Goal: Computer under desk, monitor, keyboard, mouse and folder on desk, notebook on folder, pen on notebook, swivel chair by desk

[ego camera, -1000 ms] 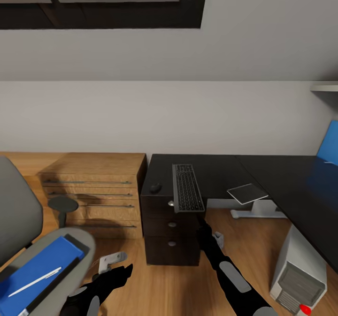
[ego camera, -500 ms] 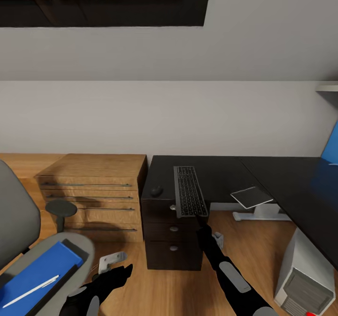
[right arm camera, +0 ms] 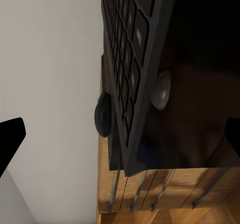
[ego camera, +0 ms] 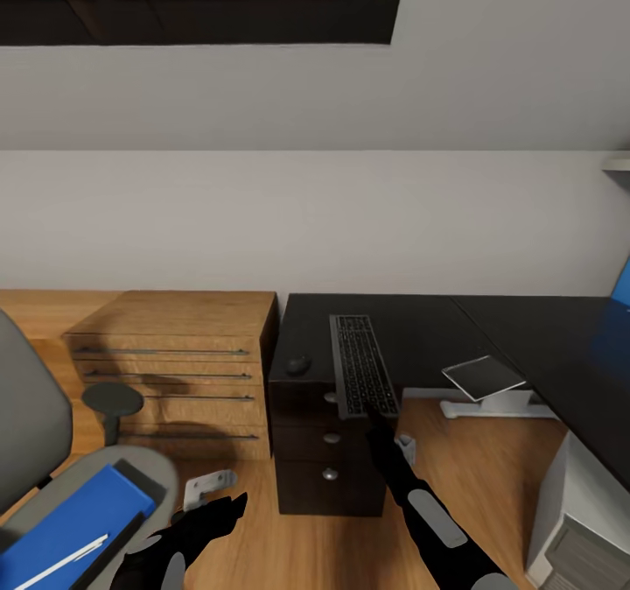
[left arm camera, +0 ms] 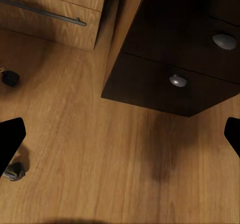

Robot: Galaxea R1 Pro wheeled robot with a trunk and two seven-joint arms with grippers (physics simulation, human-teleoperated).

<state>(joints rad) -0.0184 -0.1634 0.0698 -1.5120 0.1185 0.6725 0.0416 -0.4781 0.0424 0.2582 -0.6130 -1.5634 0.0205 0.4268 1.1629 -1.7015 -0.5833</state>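
Black worktop point(ego camera: 411, 327): keyboard point(ego camera: 361, 375) overhanging edge, light, stiff, slippery; grip long sides. Right pincer point(ego camera: 378, 424) spread at its near end; left pincer point(ego camera: 229, 509) spread.

The black keyboard point(ego camera: 362, 376) lies lengthwise on the desk point(ego camera: 420, 327), overhanging its front edge above the drawer unit. The mouse point(ego camera: 298, 364) sits just beside it. The blue folder point(ego camera: 66, 524), bearing the white pen point(ego camera: 61, 560), rests on the swivel chair point(ego camera: 35, 450). The notebook point(ego camera: 483, 376) overhangs the desk's inner front edge.
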